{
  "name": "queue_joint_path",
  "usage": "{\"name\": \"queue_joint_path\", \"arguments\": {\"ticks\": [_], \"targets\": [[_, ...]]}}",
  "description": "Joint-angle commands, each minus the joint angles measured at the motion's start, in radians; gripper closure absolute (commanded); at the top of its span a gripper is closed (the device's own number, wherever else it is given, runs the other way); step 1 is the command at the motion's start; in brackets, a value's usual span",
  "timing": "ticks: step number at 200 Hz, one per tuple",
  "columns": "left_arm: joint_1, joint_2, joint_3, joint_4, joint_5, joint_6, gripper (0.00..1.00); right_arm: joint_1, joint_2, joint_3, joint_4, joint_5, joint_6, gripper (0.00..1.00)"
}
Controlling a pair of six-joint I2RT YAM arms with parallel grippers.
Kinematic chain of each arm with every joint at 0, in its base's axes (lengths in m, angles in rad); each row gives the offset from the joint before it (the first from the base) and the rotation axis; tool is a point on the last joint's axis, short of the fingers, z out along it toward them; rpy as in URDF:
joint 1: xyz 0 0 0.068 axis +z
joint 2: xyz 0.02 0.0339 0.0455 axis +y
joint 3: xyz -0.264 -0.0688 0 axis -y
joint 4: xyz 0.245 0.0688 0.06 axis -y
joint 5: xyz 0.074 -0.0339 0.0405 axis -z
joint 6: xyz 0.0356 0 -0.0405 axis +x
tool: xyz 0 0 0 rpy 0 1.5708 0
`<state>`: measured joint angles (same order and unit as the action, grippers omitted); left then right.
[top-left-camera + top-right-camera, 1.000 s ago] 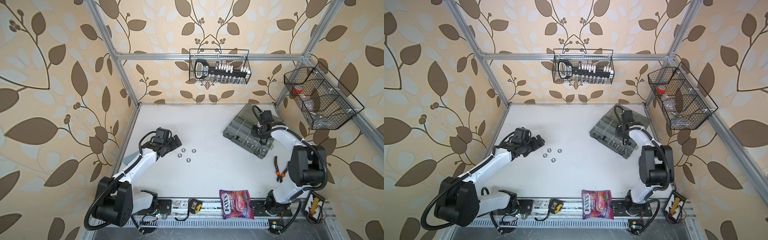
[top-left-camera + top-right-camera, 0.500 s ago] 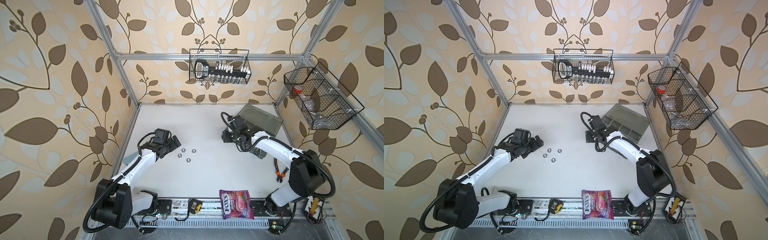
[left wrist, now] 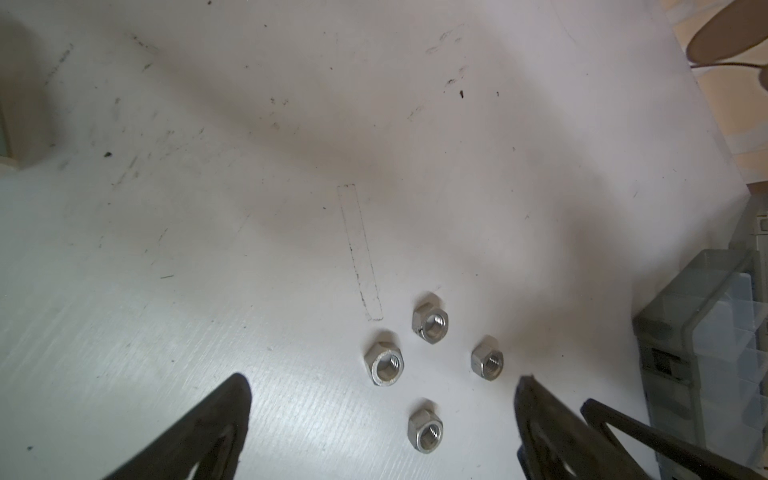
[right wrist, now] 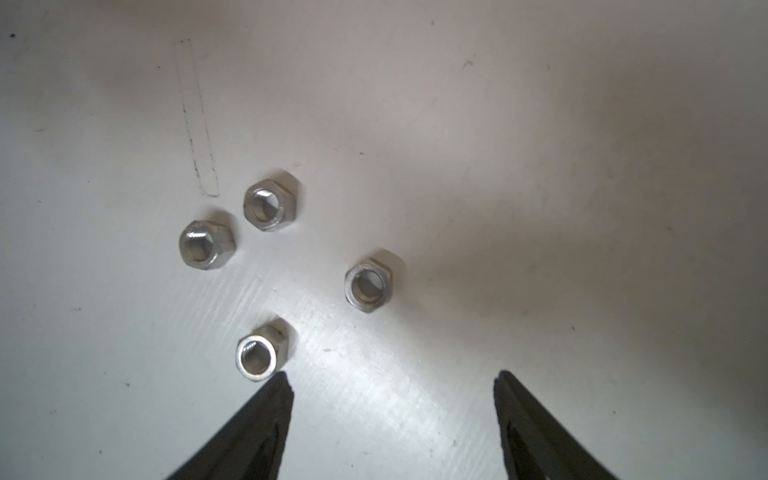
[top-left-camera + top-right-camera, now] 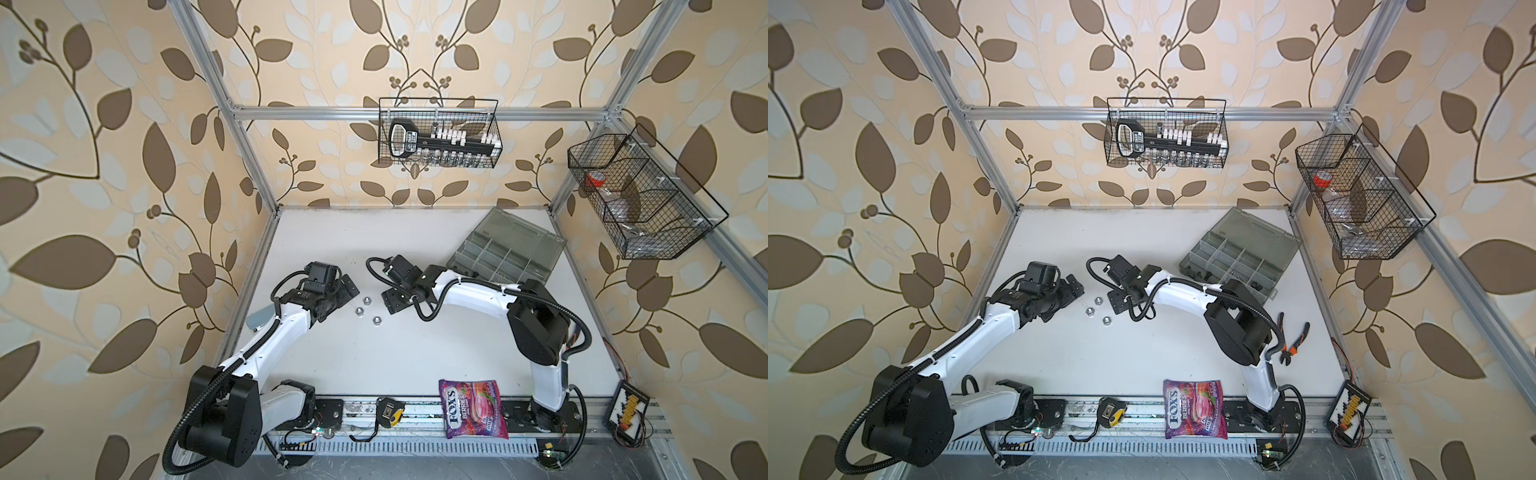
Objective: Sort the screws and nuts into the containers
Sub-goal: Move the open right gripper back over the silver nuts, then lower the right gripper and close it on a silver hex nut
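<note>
Several silver nuts [image 3: 425,430] lie loose on the white table; both top views show three of them [image 5: 367,300] [image 5: 1097,300]. My left gripper [image 5: 343,300] [image 3: 381,378] hovers open just left of the nuts, with no nut lying between its fingers. My right gripper [image 5: 392,291] [image 4: 392,374] stands open just right of the cluster. No nut lies against its fingertips and nothing lies between its fingers. The grey organizer box [image 5: 505,253] [image 5: 1237,253] with its containers sits open at the back right. Small dark bits lie in its near compartments. I cannot make out the screws.
Orange-handled pliers [image 5: 1293,338] lie by the right arm's elbow. A purple candy bag [image 5: 473,409] and a tape measure [image 5: 388,411] sit on the front rail. Black wire baskets hang on the back wall [image 5: 438,133] and the right wall [image 5: 640,199].
My right arm swung from the organizer box leftward across the table to the nuts, and its jaws opened. The left arm stayed where it was.
</note>
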<state>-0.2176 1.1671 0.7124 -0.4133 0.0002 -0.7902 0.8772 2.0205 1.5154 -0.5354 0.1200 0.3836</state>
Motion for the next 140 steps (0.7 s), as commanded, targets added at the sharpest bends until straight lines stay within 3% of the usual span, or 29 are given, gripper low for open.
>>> {"name": "queue_joint_path", "arguments": {"ticks": [1,140], "targets": [[-0.01,-0.023,-0.013,-0.014,-0.024,-0.02,0.01,0.0,0.064,0.059,-0.045,0.01,-0.016,0.24],[-0.01,-0.014,-0.007,-0.016,-0.027,-0.017,0.01,0.008,0.234,0.227,-0.096,0.015,-0.061,0.54]]}}
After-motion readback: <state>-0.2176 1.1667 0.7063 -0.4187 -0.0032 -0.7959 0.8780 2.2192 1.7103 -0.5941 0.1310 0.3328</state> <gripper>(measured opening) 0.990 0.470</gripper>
